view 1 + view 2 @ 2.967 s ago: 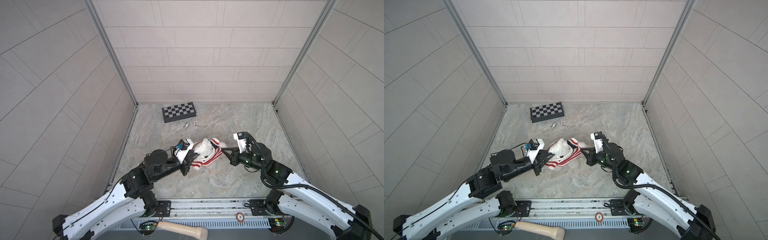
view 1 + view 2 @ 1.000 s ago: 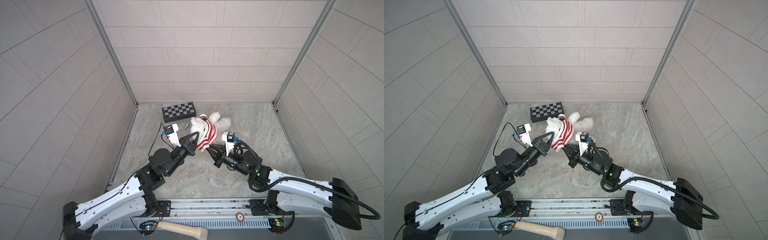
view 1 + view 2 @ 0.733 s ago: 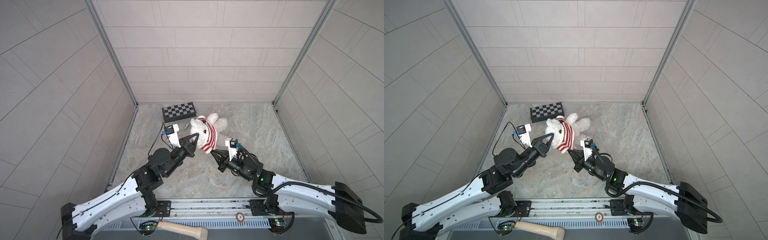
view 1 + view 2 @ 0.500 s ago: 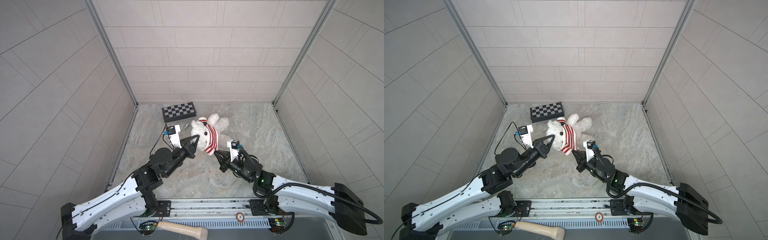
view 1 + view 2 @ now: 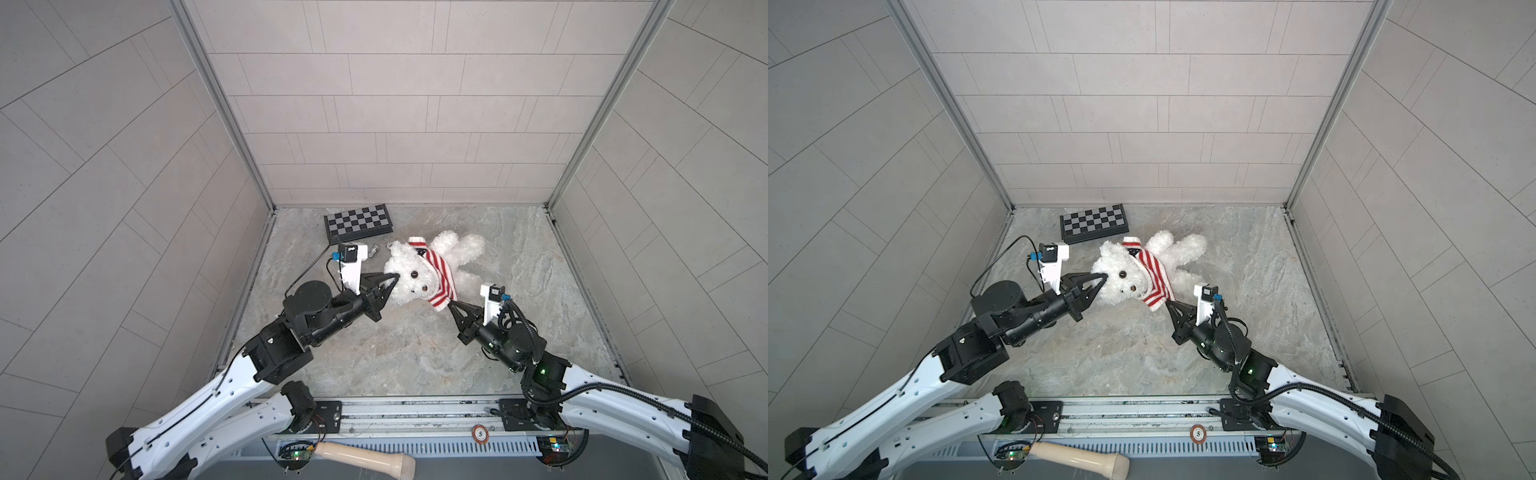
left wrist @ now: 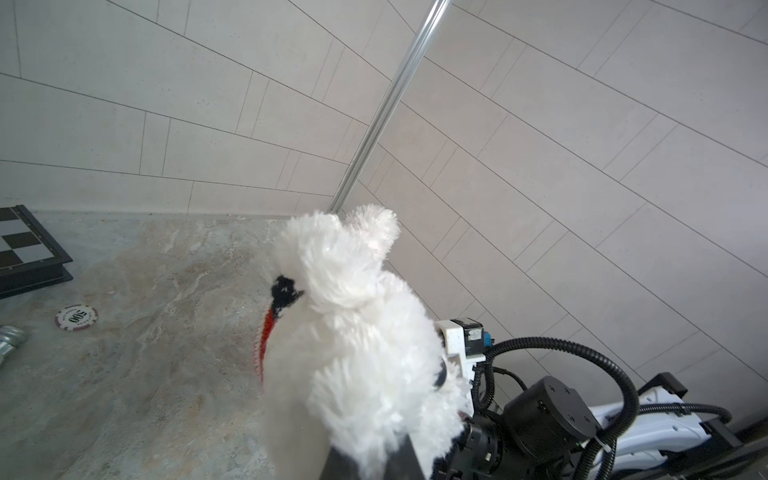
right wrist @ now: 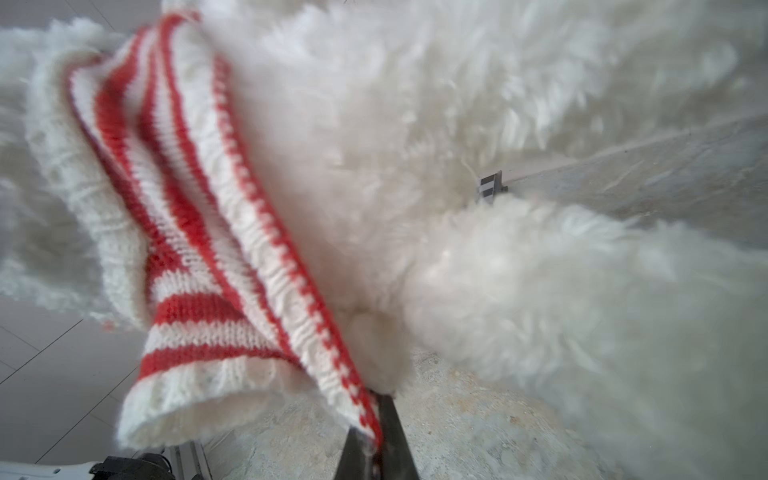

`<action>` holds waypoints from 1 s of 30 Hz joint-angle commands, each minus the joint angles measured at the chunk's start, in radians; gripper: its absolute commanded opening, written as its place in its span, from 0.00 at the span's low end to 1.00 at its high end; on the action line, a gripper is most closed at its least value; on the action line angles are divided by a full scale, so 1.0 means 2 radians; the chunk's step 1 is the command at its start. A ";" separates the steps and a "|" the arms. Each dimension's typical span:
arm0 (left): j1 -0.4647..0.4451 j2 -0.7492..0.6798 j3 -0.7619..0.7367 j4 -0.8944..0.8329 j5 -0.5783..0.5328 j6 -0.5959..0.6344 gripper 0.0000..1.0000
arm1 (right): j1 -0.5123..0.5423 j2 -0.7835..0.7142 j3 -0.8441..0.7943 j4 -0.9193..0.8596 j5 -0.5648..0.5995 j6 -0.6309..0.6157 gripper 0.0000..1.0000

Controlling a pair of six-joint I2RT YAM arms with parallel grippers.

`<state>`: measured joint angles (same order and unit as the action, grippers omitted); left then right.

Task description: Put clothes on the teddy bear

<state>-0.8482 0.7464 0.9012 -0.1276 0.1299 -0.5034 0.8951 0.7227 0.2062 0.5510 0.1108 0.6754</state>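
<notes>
The bear (image 5: 409, 286) is held up rear-centre above the tabletop (image 5: 415, 361). Its sweater (image 5: 441, 275) is over the head, bunched at the neck; torso appears bare. The left hand (image 5: 394, 277) pinches head fur; the right hand (image 5: 451, 303) pinches the hem.

We are getting bright, even, diffuse light with only faint soft shadows; the teddy bear (image 7: 478, 104) and sweater (image 7: 187, 232) just ahead of the right tool (image 7: 376, 432) are blurring out of focus.
</notes>
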 commanded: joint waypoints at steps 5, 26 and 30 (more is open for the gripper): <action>0.011 -0.015 0.056 -0.010 0.071 0.066 0.00 | -0.012 -0.013 0.001 -0.080 -0.006 -0.019 0.00; 0.028 0.034 0.136 -0.179 0.216 0.232 0.00 | 0.040 -0.228 0.105 -0.258 -0.098 -0.219 0.54; 0.028 0.057 0.179 -0.263 0.247 0.296 0.00 | 0.041 -0.212 0.146 -0.285 -0.113 -0.293 0.56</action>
<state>-0.7979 0.8467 1.1946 -0.5301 0.5278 -0.0589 0.9737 0.2668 0.4614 0.1123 -0.1085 0.2535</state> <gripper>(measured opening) 0.098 0.560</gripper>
